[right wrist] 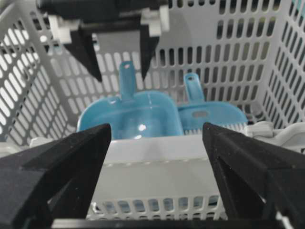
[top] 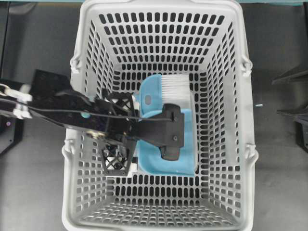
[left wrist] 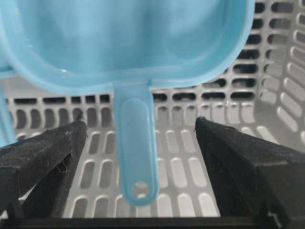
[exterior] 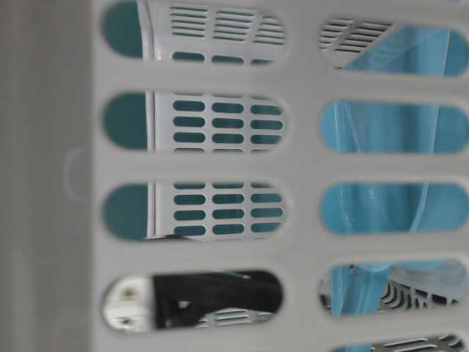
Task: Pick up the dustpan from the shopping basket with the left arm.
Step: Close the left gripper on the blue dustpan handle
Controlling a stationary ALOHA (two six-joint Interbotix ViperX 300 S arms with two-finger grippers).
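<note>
Left claw (left wrist: 138, 138) spread wide, gripping nothing, straddles the dustpan (left wrist: 124, 43) handle (perfectly lined up) inside the shopping basket (top: 250, 96), ready to pinch.

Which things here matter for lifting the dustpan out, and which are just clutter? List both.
Part of the job:
dustpan, its handle lined up between the open fingers
left gripper
shopping basket holding it

Just lying about:
blue hand brush beside the dustpan
small translucent tray
right gripper, open, holding nothing
</note>
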